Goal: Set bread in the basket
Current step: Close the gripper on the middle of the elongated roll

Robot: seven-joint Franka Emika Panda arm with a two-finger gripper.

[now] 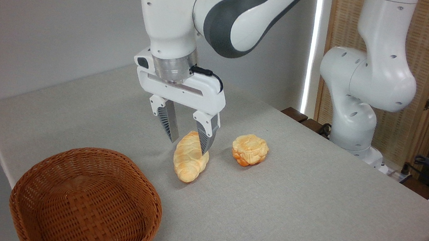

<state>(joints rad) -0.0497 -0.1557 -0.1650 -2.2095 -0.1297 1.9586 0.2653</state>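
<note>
From the fixed camera, the gripper hangs open over the far end of the bread, one finger to each side, gripping nothing. The bread lies on the table, just left of a small round bun; the basket sits empty at the near left. I'd lower until both fingers straddle the loaf's middle, then close gently so it doesn't roll
</note>
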